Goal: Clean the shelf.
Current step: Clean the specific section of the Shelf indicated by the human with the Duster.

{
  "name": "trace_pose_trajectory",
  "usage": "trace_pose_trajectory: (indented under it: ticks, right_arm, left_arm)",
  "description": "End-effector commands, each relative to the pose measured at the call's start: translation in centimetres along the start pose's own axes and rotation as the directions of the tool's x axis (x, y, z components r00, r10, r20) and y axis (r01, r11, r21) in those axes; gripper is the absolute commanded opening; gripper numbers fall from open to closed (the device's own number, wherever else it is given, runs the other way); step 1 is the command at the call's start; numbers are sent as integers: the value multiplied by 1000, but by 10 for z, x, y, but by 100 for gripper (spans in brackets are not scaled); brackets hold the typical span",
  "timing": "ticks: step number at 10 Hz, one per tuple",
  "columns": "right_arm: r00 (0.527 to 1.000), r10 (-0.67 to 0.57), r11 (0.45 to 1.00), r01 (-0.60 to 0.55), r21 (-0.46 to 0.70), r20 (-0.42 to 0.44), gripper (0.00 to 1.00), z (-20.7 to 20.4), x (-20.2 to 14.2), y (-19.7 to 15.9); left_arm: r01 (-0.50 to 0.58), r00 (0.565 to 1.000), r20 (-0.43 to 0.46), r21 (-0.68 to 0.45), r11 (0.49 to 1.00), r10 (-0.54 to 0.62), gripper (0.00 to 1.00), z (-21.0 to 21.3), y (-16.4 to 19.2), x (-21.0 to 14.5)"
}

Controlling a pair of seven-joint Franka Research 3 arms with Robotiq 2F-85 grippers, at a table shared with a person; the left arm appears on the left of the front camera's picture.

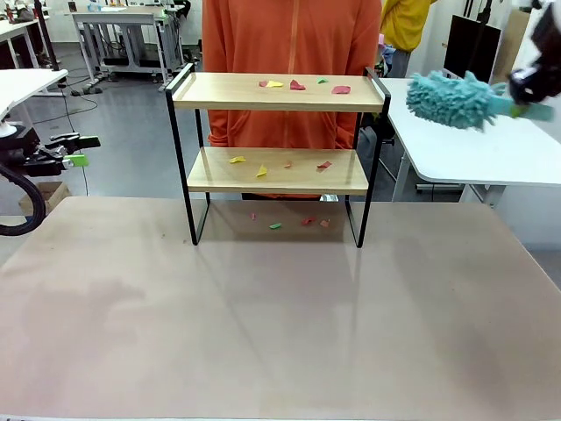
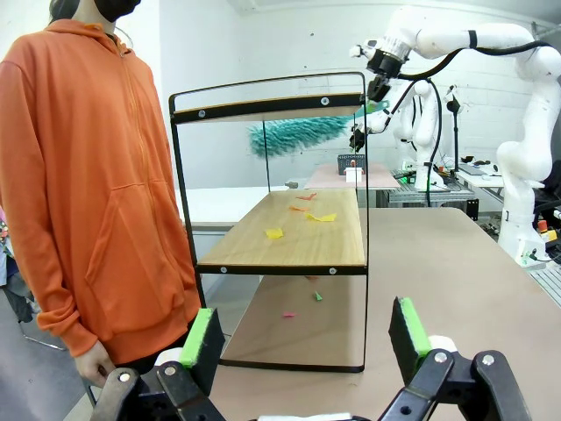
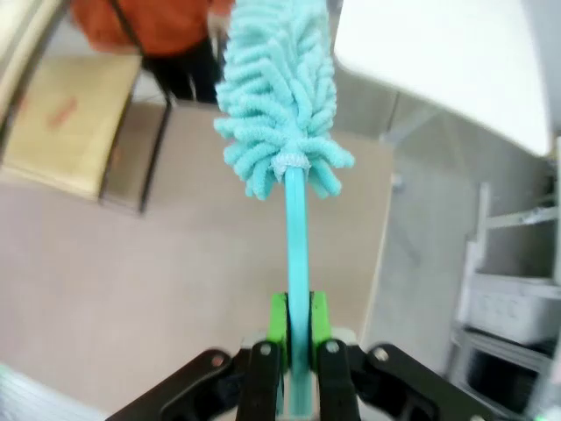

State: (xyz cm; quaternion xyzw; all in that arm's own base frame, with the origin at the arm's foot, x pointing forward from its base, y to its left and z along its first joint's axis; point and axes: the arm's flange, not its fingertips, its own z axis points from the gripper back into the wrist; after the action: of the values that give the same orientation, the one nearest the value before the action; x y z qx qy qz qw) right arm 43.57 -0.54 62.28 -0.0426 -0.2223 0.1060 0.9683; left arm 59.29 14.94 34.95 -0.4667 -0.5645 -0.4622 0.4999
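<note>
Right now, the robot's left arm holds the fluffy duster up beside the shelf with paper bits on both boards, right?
No, the right end effector holds the duster, as the right wrist view shows; the left end effector is open and empty. The rest is right: it's up beside the shelf, paper bits on both boards.

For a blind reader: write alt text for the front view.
A two-tier wooden shelf on a table, coloured paper scraps on both boards and the tabletop beneath. At upper right the right end effector holds a teal duster clear of the shelf; the left end effector is open at left, a person in orange behind.
</note>
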Motion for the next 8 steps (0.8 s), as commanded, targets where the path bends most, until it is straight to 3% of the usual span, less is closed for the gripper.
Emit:
trace_pose_trajectory:
  ticks: [1,3,4,5,8]
  right_arm:
    - [972,198,980,-196,33,-124,13,26,-30,-12]
    - [887,397,918,-381,111,-235,13,45,-59,-9]
    - [795,535,845,-507,172,-284,13,58,-77,1]
    - [705,647,763,-592,260,-290,13,65,-90,13]
    - [480,861,503,-750,429,-170,13,63,-112,65]
  left_arm:
    - [3,1000,-2,-4,1000,-3,100,0,-1,2]
    - [3,1000,-2,-4,1000,-3,100,0,-1,2]
    - [3,1000,-2,-4,1000,-3,100,0,-1,2]
    - [3,1000,-2,-4,1000,-3,100,0,-1,2]
    - [3,1000,-2,-4,1000,-3,100,0,-1,2]
